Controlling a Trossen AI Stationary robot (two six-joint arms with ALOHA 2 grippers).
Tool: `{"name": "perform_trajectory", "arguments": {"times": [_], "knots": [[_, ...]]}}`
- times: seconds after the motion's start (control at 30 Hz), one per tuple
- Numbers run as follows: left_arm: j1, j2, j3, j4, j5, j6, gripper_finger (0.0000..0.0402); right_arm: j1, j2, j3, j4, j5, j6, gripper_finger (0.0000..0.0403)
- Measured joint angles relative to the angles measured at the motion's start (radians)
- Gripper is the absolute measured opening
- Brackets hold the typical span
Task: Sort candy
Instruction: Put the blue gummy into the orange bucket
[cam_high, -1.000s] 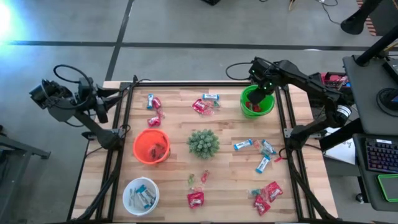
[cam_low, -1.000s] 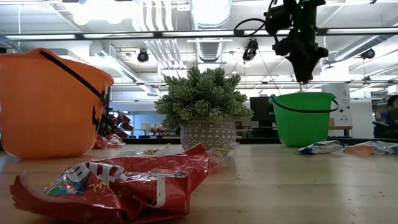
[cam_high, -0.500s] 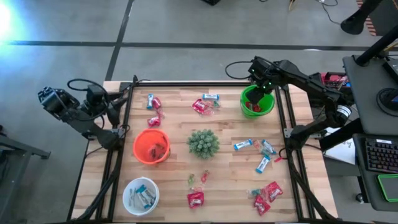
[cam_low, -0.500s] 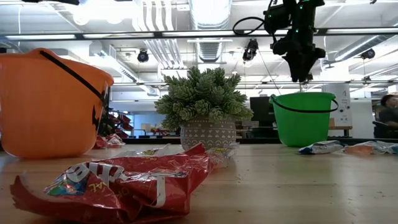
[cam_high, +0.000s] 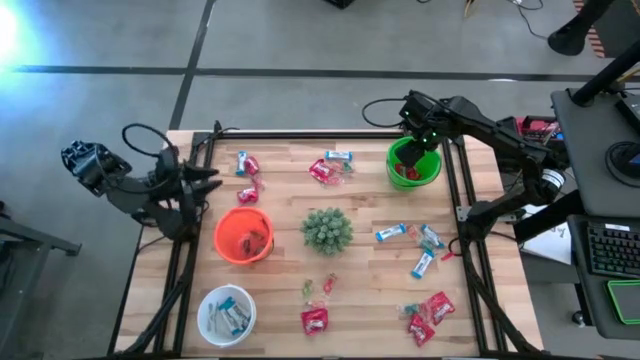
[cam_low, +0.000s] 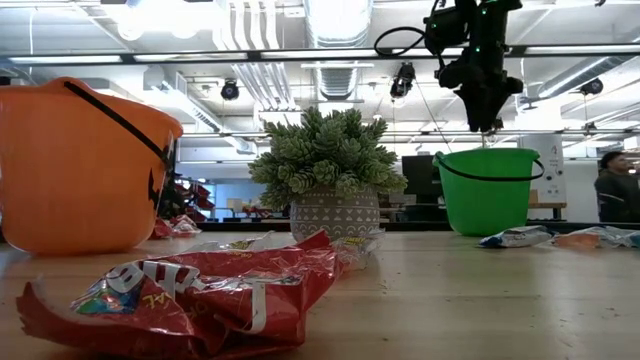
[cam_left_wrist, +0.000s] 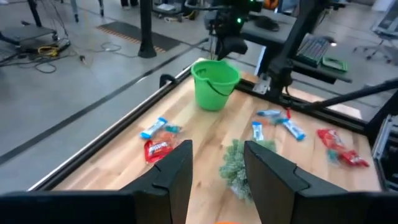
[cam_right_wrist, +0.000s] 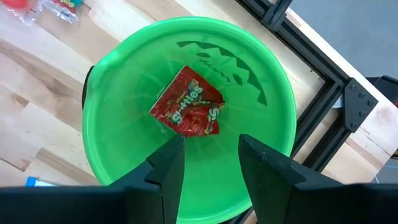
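Item 1, right gripper (cam_right_wrist: 210, 163): above round green plastic bucket (cam_high: 414, 164), at about 1 o'clock on light wooden slat table (cam_high: 365, 205). Fingers parted w/ a moderate gap, nothing between them. One red crinkled candy packet (cam_right_wrist: 189, 111) lying flat on bucket floor, directly under the gap.

Item 2, left gripper (cam_left_wrist: 217, 163): at table's 9 o'clock edge, just off the black frame rail, aimed across toward 3 o'clock. Fingers apart, empty.

Item 3, candy, loose on table:
- small red packets + blue-and-white bar (cam_high: 246, 166), approx 11 o'clock, near left claw.
- red packets w/ blue-white bar (cam_high: 330, 168), 12 o'clock, just left of green bucket.
- blue-and-white bars (cam_high: 412, 243), 3–4 o'clock.
- red packets (cam_high: 428, 316), 5 o'clock corner.
- red packet (cam_high: 314, 320) + tiny green/pink pcs (cam_high: 320, 287), 6 o'clock.

Item 4, other holders: round orange plastic bucket (cam_high: 243, 236), approx 9 o'clock, red pcs inside; round white bowl (cam_high: 226, 314), 7 o'clock, blue-white bars inside. Spiky green potted plant (cam_high: 326, 229) at centre, not for sorting.

Key relation, as judged: 12 o'clock cluster closest to right claw, lying toward 9 o'clock from it; blue-white bar there w/ long axis roughly 9–3. 11 o'clock pcs nearer left claw, so prob. left arm's pick.
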Motion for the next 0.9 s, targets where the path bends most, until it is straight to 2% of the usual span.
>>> {"name": "perform_trajectory", "arguments": {"times": [0.17, 0.3, 0.4, 0.5, 0.57, 0.73, 0.9], "knots": [[0.001, -0.033, 0.012, 0.041, 0.022, 0.048, 0.0127, 0.003, 0.0, 0.0, 0.002, -0.015, 0.003, 0.014], [0.001, -0.05, 0.012, 0.101, 0.139, 0.106, 0.0127, 0.005, 0.0, 0.0, 0.037, -0.118, 0.025, 0.0144], [0.001, -0.064, 0.012, 0.112, 0.206, 0.115, 0.0127, 0.011, 0.0, 0.0, 0.099, -0.134, 0.04, 0.0143], [0.001, -0.071, 0.008, 0.101, 0.244, 0.113, 0.0127, 0.022, 0.0, 0.0, 0.203, -0.145, 0.045, 0.0142], [0.001, -0.076, 0.004, 0.081, 0.261, 0.101, 0.0127, 0.033, 0.0, 0.0, 0.292, -0.191, 0.046, 0.0143], [0.001, -0.071, 0.003, 0.006, 0.256, 0.079, 0.0127, 0.054, 0.005, 0.001, 0.544, -0.327, -0.016, 0.0146], [0.002, -0.068, 0.003, 0.004, 0.211, 0.104, 0.0127, 0.059, 0.04, 0.001, 0.768, -0.367, -0.017, 0.0142]]}}
